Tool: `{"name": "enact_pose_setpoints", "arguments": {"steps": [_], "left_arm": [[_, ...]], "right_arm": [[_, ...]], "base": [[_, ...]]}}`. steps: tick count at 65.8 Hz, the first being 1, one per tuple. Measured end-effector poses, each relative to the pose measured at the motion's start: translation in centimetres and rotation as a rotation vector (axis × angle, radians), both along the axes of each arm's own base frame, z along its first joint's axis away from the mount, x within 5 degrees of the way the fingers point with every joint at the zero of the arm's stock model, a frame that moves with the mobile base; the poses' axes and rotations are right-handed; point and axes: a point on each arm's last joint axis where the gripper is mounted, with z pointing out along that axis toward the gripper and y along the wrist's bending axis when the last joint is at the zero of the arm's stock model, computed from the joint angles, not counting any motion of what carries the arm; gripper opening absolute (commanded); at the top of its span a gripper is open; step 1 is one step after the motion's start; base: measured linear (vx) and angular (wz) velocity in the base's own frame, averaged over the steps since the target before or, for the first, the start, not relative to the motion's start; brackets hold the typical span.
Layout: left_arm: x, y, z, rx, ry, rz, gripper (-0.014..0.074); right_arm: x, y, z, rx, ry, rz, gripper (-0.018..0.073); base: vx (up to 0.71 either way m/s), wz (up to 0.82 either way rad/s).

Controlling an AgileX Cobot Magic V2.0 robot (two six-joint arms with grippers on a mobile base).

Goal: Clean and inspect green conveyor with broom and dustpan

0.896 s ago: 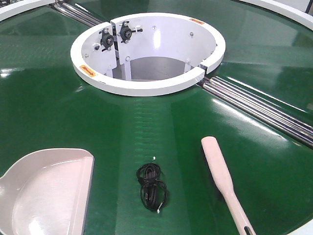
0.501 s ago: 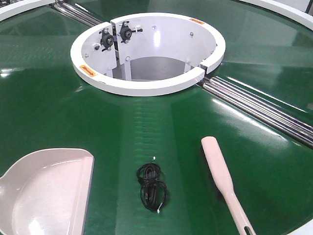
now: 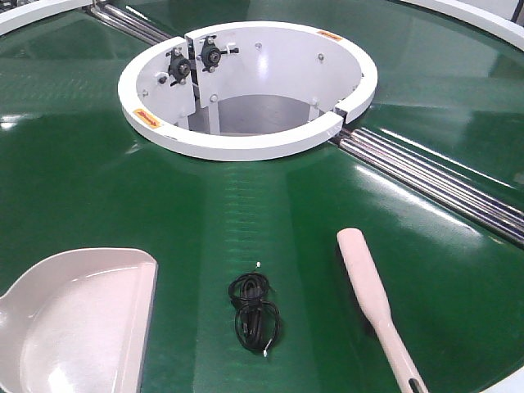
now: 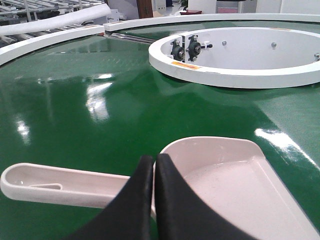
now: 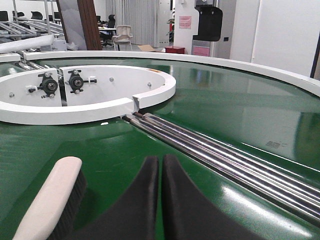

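**Entry: both tools lying on the belt, both pincers pressed together**

Work surface: the green conveyor [image 3: 98, 188], a very large glossy dark-green ring-shaped belt that serves as the desk. A white raised inner ring [image 3: 246, 146] surrounds its central opening. Shiny chrome roller strips [image 3: 426, 176] run from that ring toward the right edge of the front view.

Dustpan [image 3: 82, 319]: a pale beige-pink plastic scoop with a raised curved rim. It lies flat on the belt at the lower left of the front view, with its wide mouth facing right.

Broom [image 3: 368, 295]: a pale beige plastic hand brush with a narrow paddle-shaped head. It lies at the lower right, head pointing away from the camera and handle running off the bottom edge. Its dark bristles show along the side in the right wrist view.

A coiled black cable [image 3: 254, 311] rests on the belt between the two tools, apart from both.

Left pincer [image 4: 153, 162]: black fingers pressed together, with only a thin seam between them. It sits over the spot where the dustpan's handle joins the scoop. Contact with the dustpan cannot be told.

Right pincer [image 5: 160, 162]: fingers likewise pressed together and holding nothing visible. It sits just right of the broom head, with the roller strips beyond it.
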Motion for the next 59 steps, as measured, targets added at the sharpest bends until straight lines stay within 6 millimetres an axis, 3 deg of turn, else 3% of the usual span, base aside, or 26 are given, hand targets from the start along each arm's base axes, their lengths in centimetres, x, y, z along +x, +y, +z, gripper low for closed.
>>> {"name": "enact_pose_setpoints", "arguments": {"steps": [10,22,35,44,52,59], "left_arm": [[0.0,0.0,0.0,-0.005,0.000,0.001,-0.0023],[0.1,-0.1,0.6,-0.145,-0.072,0.003,-0.0023],[0.0,0.1,2.2,-0.264,-0.248,0.012,-0.0023],[-0.2,0.3,3.5,-0.253,-0.395,0.020,-0.0023],[-0.8,0.1,6.2,-0.106,-0.448,-0.001,-0.0023],[-2.2,-0.1,10.4,0.026,-0.513,-0.003,-0.0023]], "right_arm": [[0.0,0.0,0.0,0.000,0.000,0.000,-0.0006],[0.0,0.0,0.2,0.001,-0.019,-0.001,-0.0006],[-0.1,-0.2,1.7,0.043,-0.184,-0.015,-0.0006],[-0.4,-0.3,2.9,0.095,-0.301,-0.022,-0.0006],[-1.2,-0.2,6.8,0.091,-0.343,-0.008,-0.0006],[-1.6,-0.1,10.2,0.058,-0.310,0.001,-0.0003]], "base": [[0.00,0.00],[0.00,0.00],[0.00,0.00],[0.00,0.00],[0.00,0.00],[0.00,0.00]]}}
